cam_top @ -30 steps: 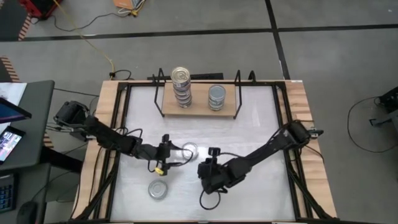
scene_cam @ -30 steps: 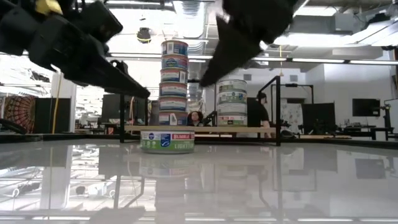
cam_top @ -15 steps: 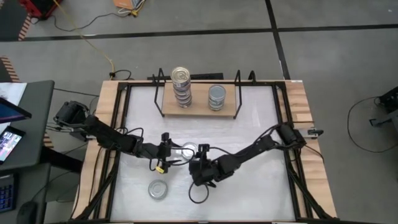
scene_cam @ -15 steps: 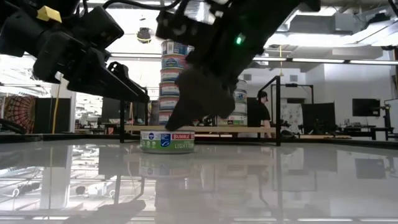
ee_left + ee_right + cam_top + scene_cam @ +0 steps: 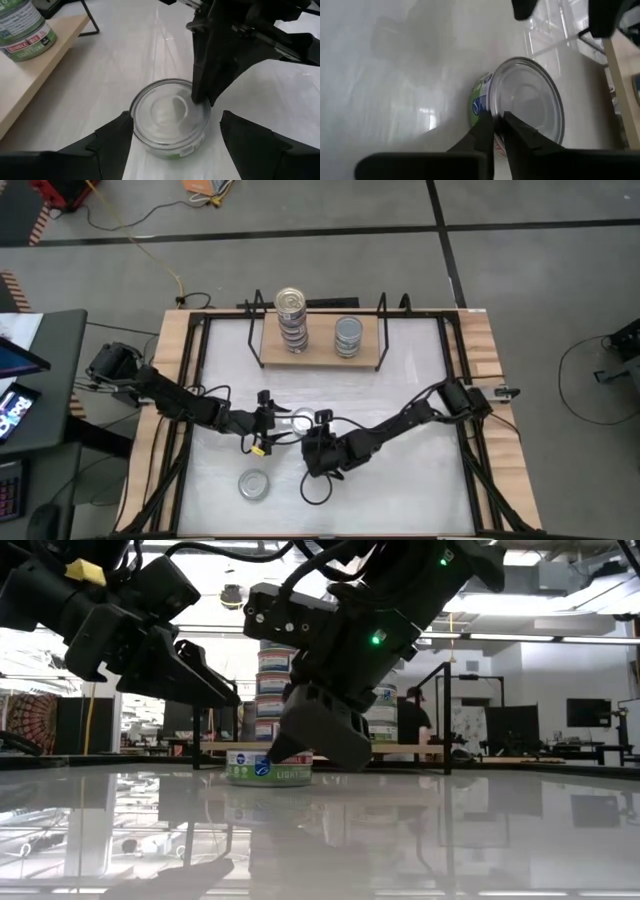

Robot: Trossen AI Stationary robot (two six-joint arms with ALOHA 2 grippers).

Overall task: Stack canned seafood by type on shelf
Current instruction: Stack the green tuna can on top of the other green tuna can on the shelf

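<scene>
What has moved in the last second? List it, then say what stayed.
The right gripper swung left across the table to the tin between the arms, its nearly closed fingertips at the tin's rim. The left gripper stayed open beside and above that tin. The shelf stacks and front tin are unchanged.

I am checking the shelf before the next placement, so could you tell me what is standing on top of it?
The shelf carries a tall stack of tins and, apart from it, a shorter stack. The tins' sides show below the top lids from above; in the low view the right arm covers part of both stacks.
</scene>
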